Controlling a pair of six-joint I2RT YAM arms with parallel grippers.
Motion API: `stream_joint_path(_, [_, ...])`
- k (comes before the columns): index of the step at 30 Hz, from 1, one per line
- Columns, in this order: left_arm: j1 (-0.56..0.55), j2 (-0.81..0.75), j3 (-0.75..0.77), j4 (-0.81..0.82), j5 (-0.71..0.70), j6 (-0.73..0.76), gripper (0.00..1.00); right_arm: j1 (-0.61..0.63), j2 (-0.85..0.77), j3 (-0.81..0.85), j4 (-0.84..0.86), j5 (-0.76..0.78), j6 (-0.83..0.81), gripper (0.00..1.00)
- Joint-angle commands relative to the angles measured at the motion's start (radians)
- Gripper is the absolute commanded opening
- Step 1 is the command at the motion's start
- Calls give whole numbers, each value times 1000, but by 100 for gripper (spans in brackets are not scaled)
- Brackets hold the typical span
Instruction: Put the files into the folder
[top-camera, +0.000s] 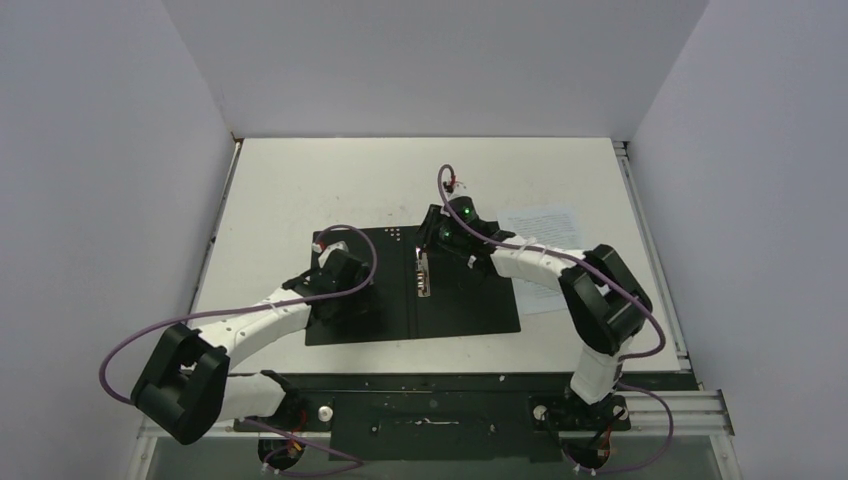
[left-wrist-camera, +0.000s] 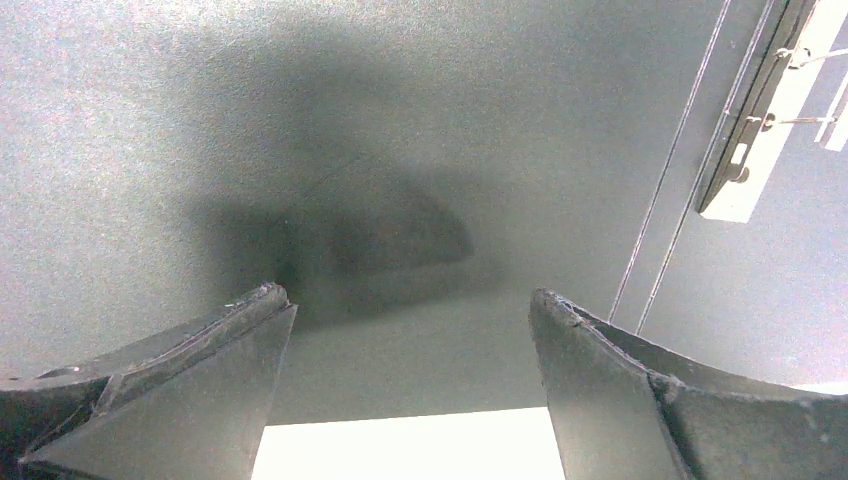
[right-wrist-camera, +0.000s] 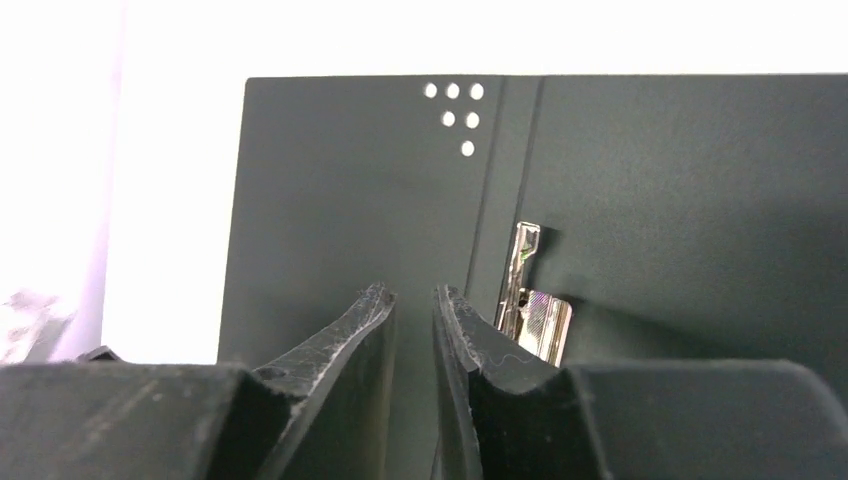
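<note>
The folder (top-camera: 470, 305) lies open on the table, black inside up, with its metal spine clip (top-camera: 424, 275) in the middle. The files (top-camera: 545, 222) are white printed sheets on the table right of the folder, partly hidden by my right arm. My left gripper (top-camera: 345, 300) hangs open over the left cover (left-wrist-camera: 200, 120), nothing between its fingers (left-wrist-camera: 250, 330); the clip (left-wrist-camera: 760, 130) shows at upper right. My right gripper (top-camera: 430, 245) hovers above the spine near the clip (right-wrist-camera: 530, 300). Its jaws (right-wrist-camera: 412, 292) stand a narrow gap apart, holding nothing.
White dots (right-wrist-camera: 455, 110) mark the folder's far edge beside the spine. Grey walls close in the white table (top-camera: 300, 190) on three sides. A metal rail (top-camera: 650, 250) runs along the right edge. The arm bases and cables sit at the near edge.
</note>
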Motion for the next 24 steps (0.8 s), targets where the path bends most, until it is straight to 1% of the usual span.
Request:
stream_joint_path(1, [-5,-59,62,-17,-21,17,88,-10,-198,-14,-70,89,-102,25])
stream_joint_path(5, [-14,-96,117,-21,17,26,88,-17,-324,-55,-167,185,-173,38])
stream_joint_path(7, [-24,-114,156,-24,46,24,88,-26,-382,-74,-241,238,-201,45])
stream_joint_path(10, [-47,-134,216,-15,63,26,89,-67,-479,-124,-295,266,-220,50])
stream_joint_path(13, [-70,-127,263,25,94,30,89,-140,-572,-160,-349,271,-235,64])
stream_joint_path(16, [-89,-92,296,88,146,20,89,-204,-630,-168,-420,283,-256,74])
stream_joint_path(20, [-130,-11,333,183,196,-5,89,-289,-680,-180,-475,297,-275,87])
stream_joint_path(24, [-182,94,403,252,216,-17,89,-385,-689,-177,-518,314,-310,95])
